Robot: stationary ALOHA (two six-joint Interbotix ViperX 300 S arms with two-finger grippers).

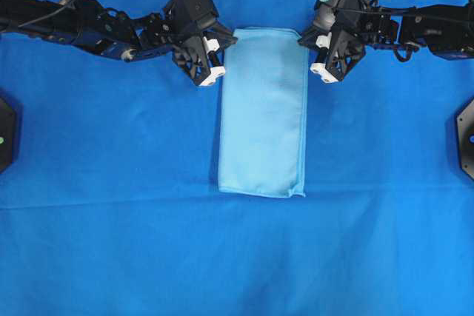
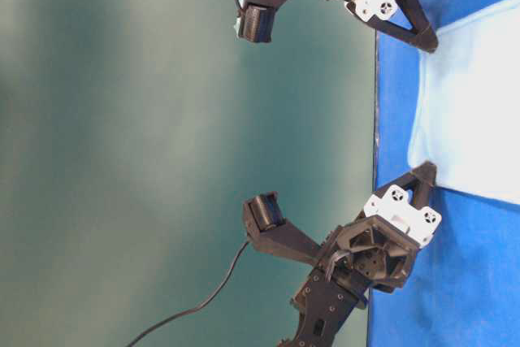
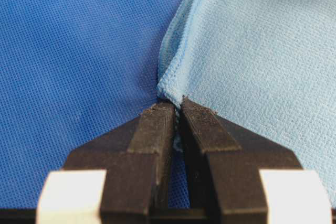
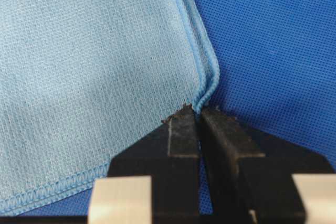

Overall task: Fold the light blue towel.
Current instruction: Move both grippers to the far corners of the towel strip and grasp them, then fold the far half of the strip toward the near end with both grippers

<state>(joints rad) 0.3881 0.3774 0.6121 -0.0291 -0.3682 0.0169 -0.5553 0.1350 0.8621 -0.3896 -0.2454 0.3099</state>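
Light blue towel (image 1: 263, 112) folded, long axis running top-bottom overhead; both pincers clamped on upper corners.

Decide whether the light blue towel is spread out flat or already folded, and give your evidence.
Folded once already. The light blue towel lies as a narrow rectangle, and the right wrist view shows doubled hemmed edges stacked along its side.

1. The black left gripper (image 1: 220, 55), with white blocks at its finger bases, points down, its jaws pinched together on an upper corner of the pale sky-blue microfibre towel (image 1: 263, 109).
2. The matching black right gripper (image 1: 309, 55) pinches the opposite upper corner, jaws likewise closed.
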